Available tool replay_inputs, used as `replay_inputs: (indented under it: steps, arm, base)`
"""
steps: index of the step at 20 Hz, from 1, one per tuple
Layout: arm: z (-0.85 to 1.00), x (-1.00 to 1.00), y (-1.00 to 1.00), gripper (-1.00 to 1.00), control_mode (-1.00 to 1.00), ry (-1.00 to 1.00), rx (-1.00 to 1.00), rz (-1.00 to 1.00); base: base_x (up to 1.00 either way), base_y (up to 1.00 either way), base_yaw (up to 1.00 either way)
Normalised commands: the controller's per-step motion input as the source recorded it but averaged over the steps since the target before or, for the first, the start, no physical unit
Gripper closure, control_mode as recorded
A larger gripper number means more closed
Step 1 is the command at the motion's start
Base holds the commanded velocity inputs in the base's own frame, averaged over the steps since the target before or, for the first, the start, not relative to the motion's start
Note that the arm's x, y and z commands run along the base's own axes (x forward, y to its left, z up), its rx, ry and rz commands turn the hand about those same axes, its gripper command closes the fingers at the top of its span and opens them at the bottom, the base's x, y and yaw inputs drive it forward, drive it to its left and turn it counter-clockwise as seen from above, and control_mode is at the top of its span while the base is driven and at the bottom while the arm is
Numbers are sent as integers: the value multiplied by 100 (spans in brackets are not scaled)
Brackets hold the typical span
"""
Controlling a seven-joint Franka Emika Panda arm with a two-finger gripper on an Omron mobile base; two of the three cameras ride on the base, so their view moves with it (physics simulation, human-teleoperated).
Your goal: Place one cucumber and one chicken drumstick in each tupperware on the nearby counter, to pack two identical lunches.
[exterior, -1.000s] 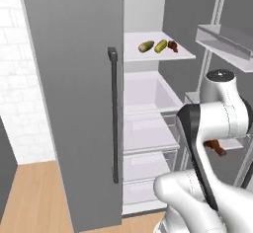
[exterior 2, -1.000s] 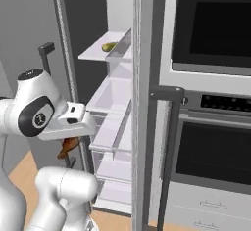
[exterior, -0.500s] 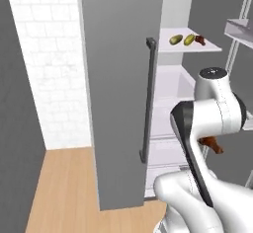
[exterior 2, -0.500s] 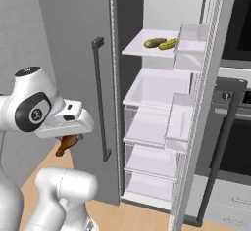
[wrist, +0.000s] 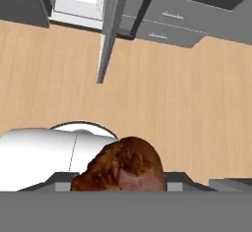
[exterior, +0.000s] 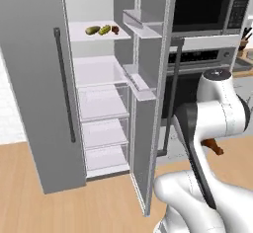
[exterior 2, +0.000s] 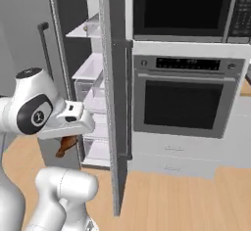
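My gripper (wrist: 120, 181) is shut on a brown chicken drumstick (wrist: 123, 164), held low beside the arm above the wooden floor. The same drumstick (exterior: 213, 146) hangs under the forearm in the left base view and shows as drumstick (exterior 2: 66, 146) in the right base view. On the open fridge's top shelf (exterior: 81, 37) lie two green cucumbers (exterior: 92, 30) (exterior: 104, 29) and another drumstick (exterior: 115, 29). A sliver of the light-brown counter (exterior 2: 246, 87) shows at the far right. The tupperware is partly in view there.
The fridge door (exterior 2: 113, 98) stands open edge-on between the fridge and the wall oven (exterior 2: 184, 98), close to my arm. A microwave (exterior 2: 179, 10) sits above the oven. Drawers (wrist: 162, 19) run below it.
The whole picture has swung, so the base has moved: the oven and microwave have come into view and the fridge has shifted aside. The drumstick stays in my gripper.
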Motion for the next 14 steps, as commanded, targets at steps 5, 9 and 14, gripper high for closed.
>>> replay_inputs:
  steps: [5,9,14]
  arm:
    - [0,0,0,100,100,0,0,0]
    - [0,0,0,100,100,0,0,0]
    - [0,0,0,100,100,0,0,0]
  base:
    - [2,-72,-74]
    - [100,-62,-43]
    - [100,-74,-13]
